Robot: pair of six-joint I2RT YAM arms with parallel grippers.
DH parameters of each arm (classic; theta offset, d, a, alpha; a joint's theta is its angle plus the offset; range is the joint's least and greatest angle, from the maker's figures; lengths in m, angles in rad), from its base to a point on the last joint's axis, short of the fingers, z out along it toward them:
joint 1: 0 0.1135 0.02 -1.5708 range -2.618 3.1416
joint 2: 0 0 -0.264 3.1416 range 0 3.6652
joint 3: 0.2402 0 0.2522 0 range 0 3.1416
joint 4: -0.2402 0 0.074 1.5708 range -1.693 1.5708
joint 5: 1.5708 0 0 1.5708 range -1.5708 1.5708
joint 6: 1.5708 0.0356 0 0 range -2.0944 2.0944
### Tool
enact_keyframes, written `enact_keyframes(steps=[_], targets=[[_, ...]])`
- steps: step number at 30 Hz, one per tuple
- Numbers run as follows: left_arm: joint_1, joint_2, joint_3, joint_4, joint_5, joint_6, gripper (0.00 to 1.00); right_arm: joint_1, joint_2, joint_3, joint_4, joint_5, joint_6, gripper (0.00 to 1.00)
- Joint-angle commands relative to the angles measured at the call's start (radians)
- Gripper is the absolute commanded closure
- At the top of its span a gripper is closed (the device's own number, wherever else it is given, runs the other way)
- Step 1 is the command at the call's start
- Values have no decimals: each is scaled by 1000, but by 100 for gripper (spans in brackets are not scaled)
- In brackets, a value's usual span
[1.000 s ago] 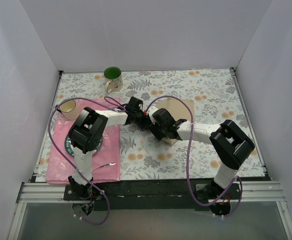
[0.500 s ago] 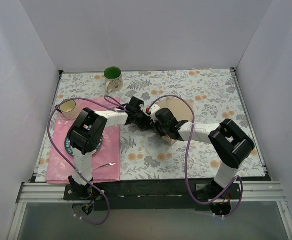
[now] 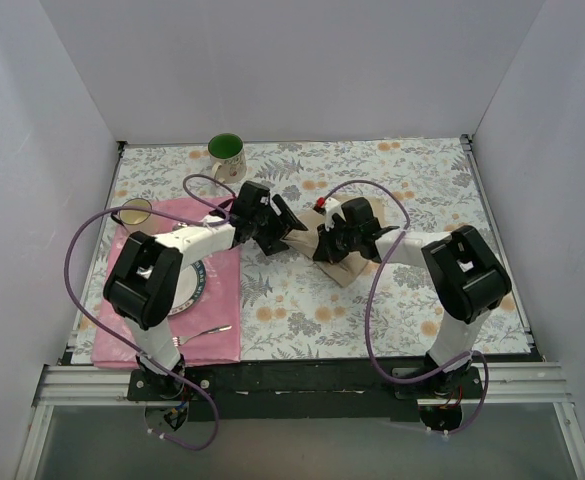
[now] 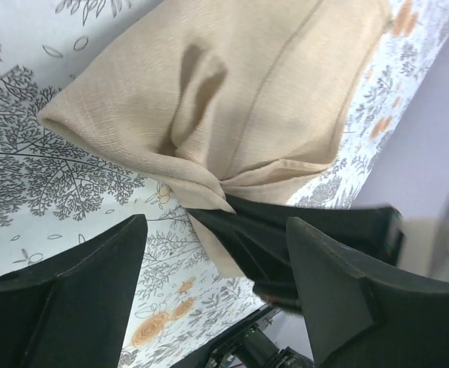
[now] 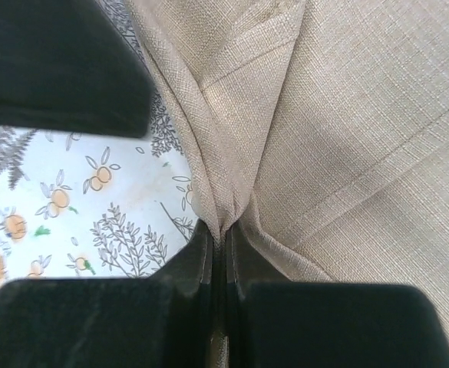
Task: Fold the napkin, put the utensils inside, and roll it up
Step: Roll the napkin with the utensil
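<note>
The tan napkin (image 4: pixel 232 100) (image 3: pixel 345 272) lies bunched on the floral tablecloth at mid-table, and part of it shows under the right arm. My right gripper (image 5: pixel 222 234) is shut on a pinched fold at the napkin's (image 5: pixel 347 115) left edge; from above it (image 3: pixel 322 243) sits over the cloth. My left gripper (image 4: pixel 216 287) stands open just left of that pinch with nothing between its fingers; from above it (image 3: pixel 280 226) faces the right one. One of the utensils, a silver fork (image 3: pixel 204 331), lies on the pink placemat near the front edge.
The pink placemat (image 3: pixel 222 345) carries a plate (image 3: pixel 194 290) partly under the left arm. A green-lined mug (image 3: pixel 227 158) stands at the back left and a small tan cup (image 3: pixel 135 212) at the placemat's far corner. White walls enclose the table.
My left gripper has opened and drawn back to the left, off the napkin. My right gripper has shut on the napkin's edge and stayed about where it was.
</note>
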Motion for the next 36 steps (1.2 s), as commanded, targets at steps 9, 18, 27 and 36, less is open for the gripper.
enact_keyframes(steps=[9,18,27,36], targets=[[64,-119,20,-175,4,103,12,-145,212,92,-211,-425,47,99],[93,-39,63,-170,7,130,25,-160,222,98,-211,-407,32,99],[99,48,123,-109,79,158,47,-162,227,121,-265,-367,-7,99],[102,110,192,-58,159,159,100,-160,230,130,-295,-327,-53,99]])
